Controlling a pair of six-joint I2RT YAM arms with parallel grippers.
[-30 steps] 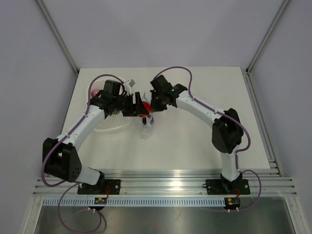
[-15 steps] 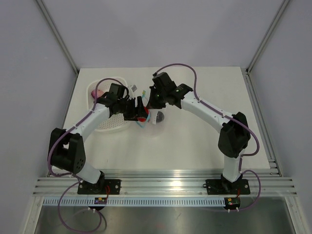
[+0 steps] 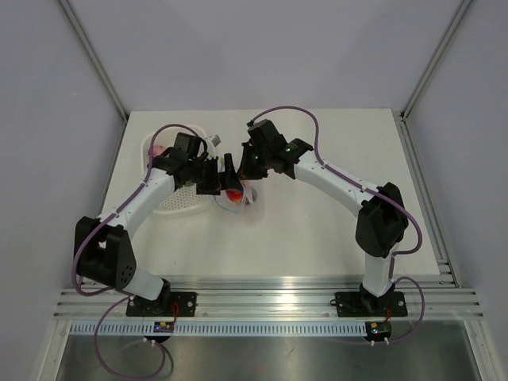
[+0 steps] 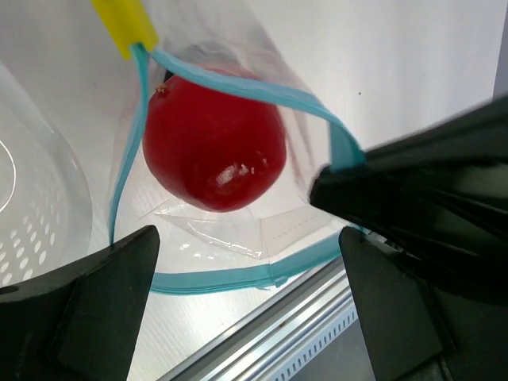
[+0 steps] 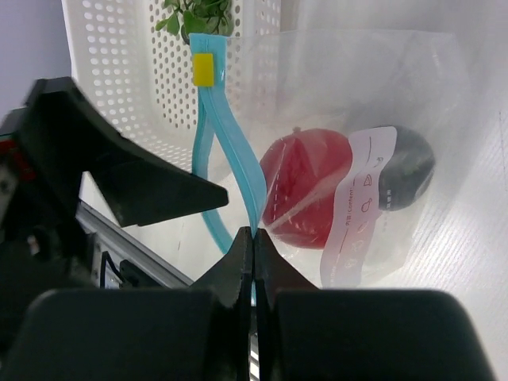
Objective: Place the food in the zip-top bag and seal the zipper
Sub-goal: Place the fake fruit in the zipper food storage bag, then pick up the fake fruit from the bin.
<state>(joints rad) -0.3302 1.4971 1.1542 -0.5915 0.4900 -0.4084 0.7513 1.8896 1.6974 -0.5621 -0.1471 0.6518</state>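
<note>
The clear zip-top bag [image 3: 240,200] hangs from my right gripper, mouth held open. The red roundish piece [image 4: 214,139] sits inside it and also shows in the right wrist view [image 5: 305,186]. My right gripper [image 5: 254,235] is shut on the light blue zipper [image 5: 238,171] well away from its yellow slider [image 5: 205,69]. My left gripper [image 4: 248,242] is open and empty, hovering over the bag's mouth. The green leafy piece [image 5: 198,12] and the pink piece [image 3: 157,149] are in the white basket.
The white perforated basket [image 3: 178,198] stands left of the bag, touching it. A dark round shape [image 5: 409,163] shows through the bag behind its printed label. The table's metal front rail [image 4: 286,325] lies below the left gripper.
The bag was hanging lower a second ago and now hangs a little higher with the red piece inside. Both grippers have shifted slightly. The right gripper still grips the zipper.
</note>
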